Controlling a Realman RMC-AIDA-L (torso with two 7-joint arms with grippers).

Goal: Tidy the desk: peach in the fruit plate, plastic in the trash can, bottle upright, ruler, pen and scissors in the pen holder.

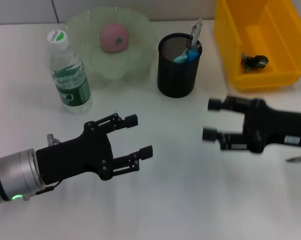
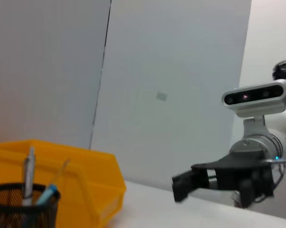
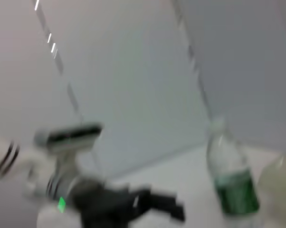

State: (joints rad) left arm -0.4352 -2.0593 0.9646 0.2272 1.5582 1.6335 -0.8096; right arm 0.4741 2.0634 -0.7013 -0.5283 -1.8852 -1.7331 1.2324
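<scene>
A pink peach (image 1: 113, 37) lies in the pale green fruit plate (image 1: 140, 55). The water bottle (image 1: 68, 74) stands upright left of the plate. The black mesh pen holder (image 1: 177, 67) holds a silvery pen (image 1: 196, 30) and blue-handled items (image 1: 186, 56); I cannot tell the ruler from the scissors. A dark crumpled piece of plastic (image 1: 254, 61) sits in the yellow trash can (image 1: 290, 75). My left gripper (image 1: 139, 136) hovers open and empty over the near table. My right gripper (image 1: 211, 119) is open and empty right of centre, facing it.
The left wrist view shows the yellow bin (image 2: 86, 185), the pen holder (image 2: 19, 209) and the right gripper (image 2: 185, 185). In the right wrist view are the bottle (image 3: 231, 187) and the left gripper (image 3: 169, 209). A white wall stands behind the table.
</scene>
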